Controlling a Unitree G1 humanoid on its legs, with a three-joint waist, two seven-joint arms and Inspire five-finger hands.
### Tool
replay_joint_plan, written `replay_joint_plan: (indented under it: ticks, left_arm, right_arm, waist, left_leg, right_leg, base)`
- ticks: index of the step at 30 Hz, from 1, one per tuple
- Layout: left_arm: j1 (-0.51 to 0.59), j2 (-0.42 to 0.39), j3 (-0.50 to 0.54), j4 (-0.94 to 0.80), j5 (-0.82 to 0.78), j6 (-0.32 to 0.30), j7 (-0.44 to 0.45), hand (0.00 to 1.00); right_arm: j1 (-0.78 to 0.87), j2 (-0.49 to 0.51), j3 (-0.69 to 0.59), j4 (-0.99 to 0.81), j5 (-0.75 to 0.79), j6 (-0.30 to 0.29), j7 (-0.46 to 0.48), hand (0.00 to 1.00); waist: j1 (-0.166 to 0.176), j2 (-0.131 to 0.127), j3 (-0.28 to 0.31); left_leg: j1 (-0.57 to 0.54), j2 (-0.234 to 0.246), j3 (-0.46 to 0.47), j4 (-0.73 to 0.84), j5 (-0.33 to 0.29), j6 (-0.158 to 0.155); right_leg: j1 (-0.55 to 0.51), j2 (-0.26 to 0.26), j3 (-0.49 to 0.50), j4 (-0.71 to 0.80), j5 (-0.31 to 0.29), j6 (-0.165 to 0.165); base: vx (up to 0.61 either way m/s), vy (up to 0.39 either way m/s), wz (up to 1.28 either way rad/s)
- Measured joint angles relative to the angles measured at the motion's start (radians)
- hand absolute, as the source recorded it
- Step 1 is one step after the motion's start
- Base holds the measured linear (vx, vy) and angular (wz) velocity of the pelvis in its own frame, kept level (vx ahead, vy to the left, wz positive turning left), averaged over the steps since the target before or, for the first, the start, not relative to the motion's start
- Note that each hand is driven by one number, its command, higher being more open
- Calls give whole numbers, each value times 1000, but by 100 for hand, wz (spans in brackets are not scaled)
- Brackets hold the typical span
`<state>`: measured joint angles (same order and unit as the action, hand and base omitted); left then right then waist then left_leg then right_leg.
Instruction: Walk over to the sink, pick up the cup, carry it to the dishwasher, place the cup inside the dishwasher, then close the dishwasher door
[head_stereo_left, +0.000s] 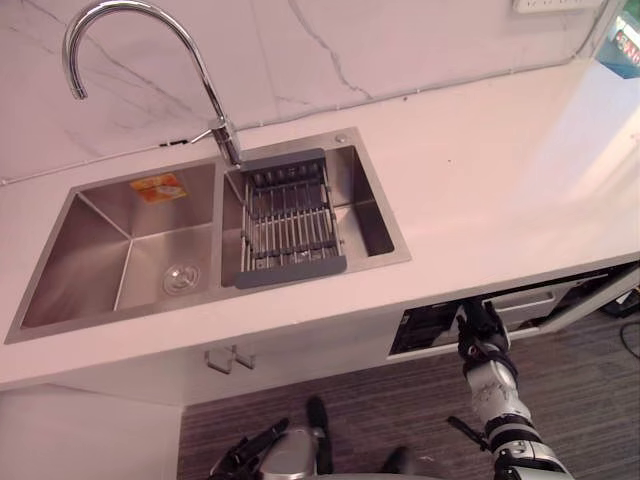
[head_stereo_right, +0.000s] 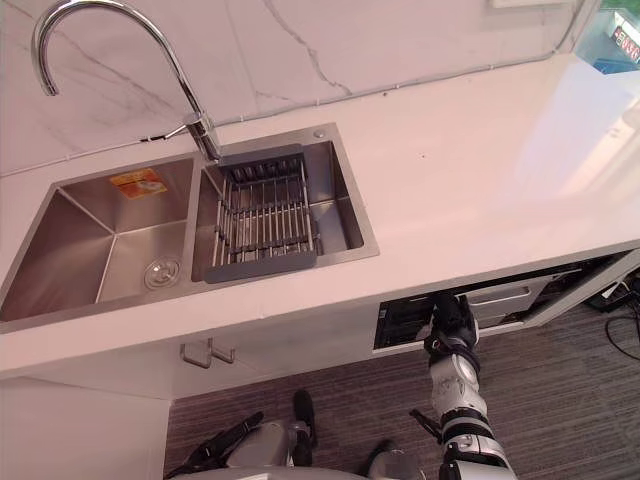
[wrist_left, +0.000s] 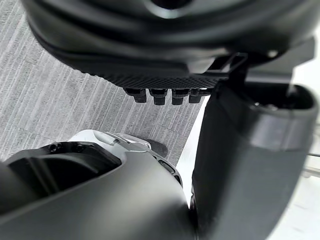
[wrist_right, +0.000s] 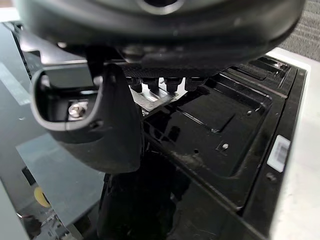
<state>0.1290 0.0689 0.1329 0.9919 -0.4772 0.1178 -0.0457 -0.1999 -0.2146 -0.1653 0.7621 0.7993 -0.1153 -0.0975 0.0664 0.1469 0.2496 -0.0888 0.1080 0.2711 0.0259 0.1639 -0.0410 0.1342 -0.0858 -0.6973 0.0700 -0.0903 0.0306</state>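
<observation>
Where the cup is I cannot tell. The sink (head_stereo_left: 90, 250) has 2 steel basins: a drain (head_stereo_left: 181, 278) and an orange sticker (head_stereo_left: 158, 187) in the left 1, a wire drying rack (head_stereo_left: 290, 220) in the right 1. The curved faucet (head_stereo_left: 208, 85) rises from the rim between them.

The right hand (head_stereo_left: 482, 330) is well away from the sink. It sits low, under the front edge of the white surface (head_stereo_left: 500, 170), right at the top of the dishwasher (head_stereo_left: 540, 300), which stands slightly ajar. The left hand (head_stereo_left: 245, 452) hangs down over the striped grey floor (head_stereo_left: 580, 390), its fingers loose and holding nothing.

The right wrist view adds what the head views cannot. The right hand's fingers (wrist_right: 155, 82) are relaxed and reach toward the glossy black inner panel of the dishwasher, with the thumb (wrist_right: 95, 115) set apart and nothing pinched between them. A dark shiny shape lies below the thumb, but I cannot tell what it is.

The left wrist view shows the left hand's fingers (wrist_left: 165, 95) in a loose row above the carpeted floor.
</observation>
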Motion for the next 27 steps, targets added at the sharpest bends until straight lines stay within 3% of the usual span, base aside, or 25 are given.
replay_joint_plan:
  ticks: [3,6,11,13,15,16,18,19,21,22,24,26,27]
  left_arm:
    - [2,-3,-2,1,-1,-27,-5,100]
    - [6,-7,-4,6,-13,-49,-27,100]
    - [3,3,-2,24,-88,8,-125,100]
    - [-1,14,-2,28,-117,33,-152,100]
    - [-5,47,-2,37,-131,65,-157,100]
    - [-8,52,-2,39,-131,74,-156,100]
    - [-11,85,0,43,-89,105,-170,100]
    - [-13,89,0,44,-77,106,-178,100]
    - [-21,94,-8,47,-44,95,-181,100]
    - [-34,108,-17,46,-43,96,-180,100]
    - [-47,117,-25,47,-43,102,-174,100]
    - [-52,125,-24,61,-38,111,-162,100]
    - [-53,140,-22,66,-21,124,-171,100]
  right_arm:
    - [51,0,33,-24,-20,-13,41,100]
    - [134,6,95,-21,-143,12,83,100]
    - [256,83,98,149,-409,95,98,100]
    - [257,79,79,198,-508,88,86,100]
    - [284,95,32,249,-589,68,50,100]
    - [291,100,13,256,-586,71,39,100]
    - [312,121,-90,295,-523,98,-59,100]
    - [326,123,-119,297,-504,105,-77,100]
    - [360,118,-194,303,-481,126,-98,100]
    - [374,133,-228,311,-482,133,-97,100]
    - [378,158,-262,312,-475,135,-80,100]
    - [366,167,-260,310,-475,136,-51,100]
    - [364,184,-260,306,-475,135,-23,100]
  waist:
    - [-1,0,0]
    - [-1,-3,0]
    - [0,-24,-1]
    - [-7,-40,-7]
    - [-14,-90,-35]
    - [-14,-103,-41]
    - [-18,-160,-69]
    - [-20,-165,-75]
    - [-37,-169,-76]
    - [-56,-168,-70]
    - [-72,-171,-61]
    - [-85,-165,-58]
    - [-86,-171,-61]
  left_leg:
    - [3,7,8,-3,-1,0]
    - [8,9,31,-13,-2,2]
    - [28,-1,53,-28,-21,8]
    - [33,-8,67,-30,-31,10]
    - [45,-24,71,-38,-47,17]
    - [46,-29,71,-39,-55,16]
    - [43,-71,76,-29,-107,32]
    - [48,-77,72,-25,-120,36]
    - [62,-100,14,-20,-146,51]
    - [81,-104,-38,-15,-149,64]
    - [97,-85,-90,-7,-160,59]
    - [127,-52,-131,-7,-171,47]
    - [145,-41,-156,-7,-179,35]
  right_leg:
    - [-2,1,6,0,0,0]
    - [-11,1,23,0,-3,3]
    - [-7,-11,38,1,-17,12]
    - [-3,-19,44,2,-18,17]
    - [3,-35,42,11,-37,36]
    - [-1,-45,41,23,-50,44]
    - [-33,-123,33,150,-124,88]
    - [-46,-146,47,214,-139,102]
    - [-158,-213,240,519,-108,137]
    - [-225,-229,327,672,-52,127]
    - [-270,-204,381,663,-150,120]
    - [-281,-148,414,538,-164,114]
    - [-278,-116,433,399,-146,120]
  base:
    - [19,-10,-6]
    - [59,-8,-16]
    - [104,-7,-11]
    - [156,20,-12]
    - [162,13,2]
    - [183,27,5]
    - [237,71,24]
    - [284,76,48]
    - [312,108,78]
    - [239,91,98]
    - [290,-14,85]
    - [312,-63,76]
    - [177,-78,61]
